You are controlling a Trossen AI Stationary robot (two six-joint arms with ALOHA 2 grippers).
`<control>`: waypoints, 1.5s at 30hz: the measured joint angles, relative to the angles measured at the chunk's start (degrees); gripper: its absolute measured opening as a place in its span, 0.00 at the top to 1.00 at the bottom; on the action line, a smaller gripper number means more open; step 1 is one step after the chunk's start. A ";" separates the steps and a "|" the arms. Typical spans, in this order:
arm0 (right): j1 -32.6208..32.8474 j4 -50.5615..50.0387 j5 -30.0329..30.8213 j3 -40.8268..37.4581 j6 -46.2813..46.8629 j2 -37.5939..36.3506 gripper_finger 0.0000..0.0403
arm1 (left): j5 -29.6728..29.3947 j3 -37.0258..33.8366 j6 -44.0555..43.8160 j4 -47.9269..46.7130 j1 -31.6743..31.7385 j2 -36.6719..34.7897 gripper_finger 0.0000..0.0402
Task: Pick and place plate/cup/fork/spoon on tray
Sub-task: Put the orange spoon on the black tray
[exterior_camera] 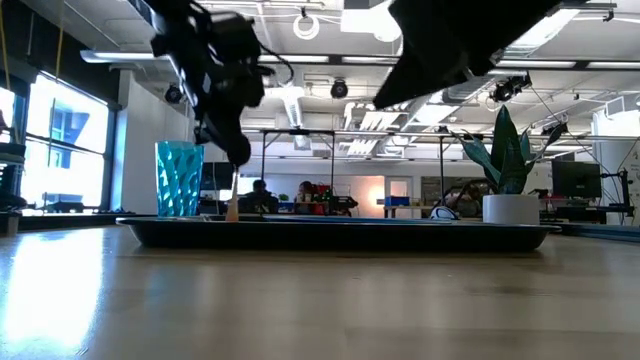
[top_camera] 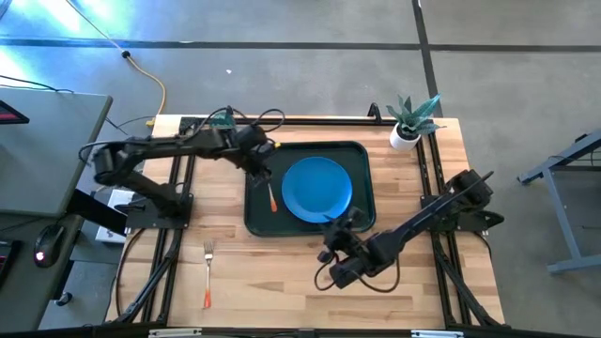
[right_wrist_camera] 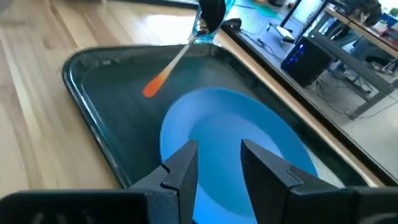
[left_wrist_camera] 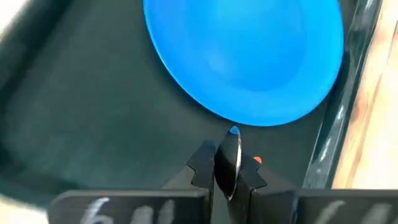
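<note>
The dark green tray (top_camera: 258, 218) lies mid-table with the blue plate (top_camera: 316, 188) on it. My left gripper (top_camera: 259, 169) is over the tray's left part, shut on the spoon (right_wrist_camera: 171, 68). The spoon's orange handle (top_camera: 272, 199) slants down toward the tray floor. My right gripper (right_wrist_camera: 217, 165) is open and empty above the tray's near edge, beside the plate (right_wrist_camera: 230, 134). The fork (top_camera: 208, 272) lies flat on the table, near left of the tray. The teal cup (exterior_camera: 180, 178) stands by the tray's far left corner, partly hidden by my left arm in the high view. My left gripper pinches the spoon's silver bowl (left_wrist_camera: 229, 158) between its two fingers (left_wrist_camera: 202, 167). The fingers come from above, pointing down. The spoon hangs slanting below them with its orange handle end (right_wrist_camera: 152, 87) lowest, just over the tray floor; whether it touches the floor I cannot tell.
A white pot with a green plant (top_camera: 410, 122) stands at the table's far right corner. Bare wood lies near the front edge and to the tray's left (top_camera: 211, 211). The room beyond the table shows desks and equipment.
</note>
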 joint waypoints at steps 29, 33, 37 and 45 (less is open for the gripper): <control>0.00 -1.69 -1.46 -9.20 5.11 -0.13 0.72 | -12.68 7.48 12.75 4.51 2.51 21.34 0.81; 0.00 -1.28 -1.97 -9.20 5.25 -0.13 0.72 | -13.00 7.48 6.42 4.87 1.67 21.34 0.78; 0.00 -1.17 -2.14 -9.20 5.28 -0.13 0.72 | -12.79 7.48 0.04 4.82 1.62 21.32 0.72; 0.04 -1.09 -3.81 -9.20 6.35 -0.13 0.72 | -13.64 7.48 -3.56 -0.67 1.51 19.97 0.62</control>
